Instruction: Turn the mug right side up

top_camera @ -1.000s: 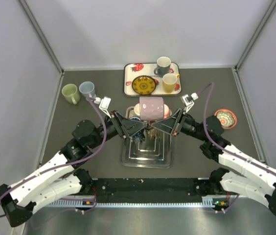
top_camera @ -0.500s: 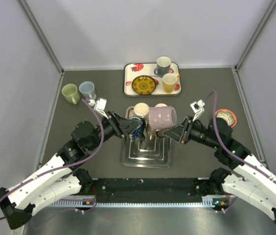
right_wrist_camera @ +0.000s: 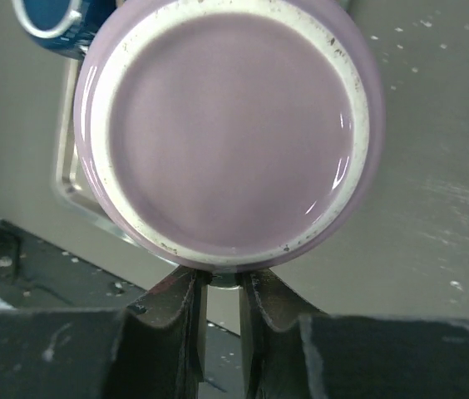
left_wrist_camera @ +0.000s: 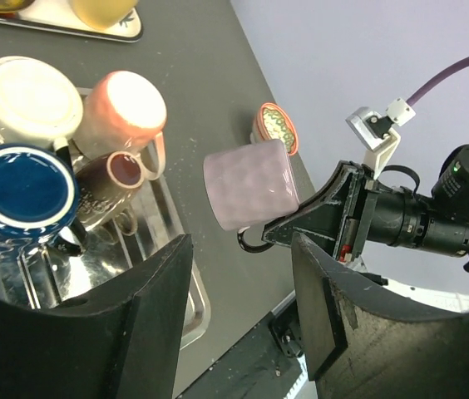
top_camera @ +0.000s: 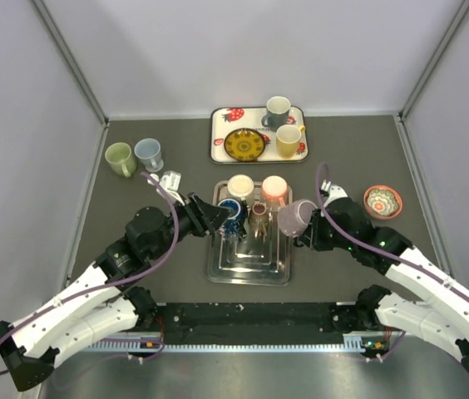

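Right tool (right_wrist_camera: 222, 287) clenched on mug (top_camera: 294, 218) handle, right of rack (top_camera: 247, 270).
Rack holds four cups (top_camera: 240, 186); left tool (top_camera: 216, 218) half open, empty.

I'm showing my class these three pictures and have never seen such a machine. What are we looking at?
Two robot arms bolted to a table, each ending in a two-finger gripper. One picture looks down from above; the other two come from cameras on the wrists. The right gripper holds a lilac mug by its handle, in the air. The left gripper is open and empty. A metal rack carries four upturned mugs; a tray, two loose mugs and a bowl sit nearby.
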`<state>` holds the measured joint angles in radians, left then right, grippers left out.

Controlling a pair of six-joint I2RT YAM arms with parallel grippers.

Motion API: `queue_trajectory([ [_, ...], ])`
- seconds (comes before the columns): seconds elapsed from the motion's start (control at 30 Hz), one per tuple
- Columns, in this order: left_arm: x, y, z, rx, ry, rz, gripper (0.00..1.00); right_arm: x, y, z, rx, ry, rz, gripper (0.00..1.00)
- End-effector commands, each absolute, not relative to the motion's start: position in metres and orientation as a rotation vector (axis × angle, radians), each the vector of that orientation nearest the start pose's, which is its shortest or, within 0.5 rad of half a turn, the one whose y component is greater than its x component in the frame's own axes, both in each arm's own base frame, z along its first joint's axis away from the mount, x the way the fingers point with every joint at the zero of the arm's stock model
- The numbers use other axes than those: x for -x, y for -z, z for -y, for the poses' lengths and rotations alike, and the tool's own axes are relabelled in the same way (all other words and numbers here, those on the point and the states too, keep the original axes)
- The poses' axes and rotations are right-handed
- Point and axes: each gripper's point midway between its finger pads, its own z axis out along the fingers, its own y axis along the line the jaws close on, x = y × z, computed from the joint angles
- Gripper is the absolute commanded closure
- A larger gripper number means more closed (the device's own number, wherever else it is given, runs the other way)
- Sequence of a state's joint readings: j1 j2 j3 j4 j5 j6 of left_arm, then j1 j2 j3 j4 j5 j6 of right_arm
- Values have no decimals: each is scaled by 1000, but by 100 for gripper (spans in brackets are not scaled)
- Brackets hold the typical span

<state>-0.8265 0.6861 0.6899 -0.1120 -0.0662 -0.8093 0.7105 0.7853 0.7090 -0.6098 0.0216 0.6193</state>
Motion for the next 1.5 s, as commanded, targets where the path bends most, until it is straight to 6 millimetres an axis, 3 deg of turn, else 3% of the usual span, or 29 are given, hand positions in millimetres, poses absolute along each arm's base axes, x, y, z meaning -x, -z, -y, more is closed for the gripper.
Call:
queue_trajectory([
  [0.0, -199, -294, 225, 53, 1085, -1783, 44, -202, -180, -180, 118, -569, -2255, 100],
  [0.47, -196, -269, 207, 72, 992, -1830, 45, -206, -142, -202, 335, -353, -2381, 100],
  [1.0, -195, -250, 197, 78, 931, -1863, 45, -204, -99, -221, 500, -226, -2484, 100],
  [1.47, -196, -245, 189, 81, 878, -1873, 45, -214, -89, -240, 561, -209, -2496, 100],
])
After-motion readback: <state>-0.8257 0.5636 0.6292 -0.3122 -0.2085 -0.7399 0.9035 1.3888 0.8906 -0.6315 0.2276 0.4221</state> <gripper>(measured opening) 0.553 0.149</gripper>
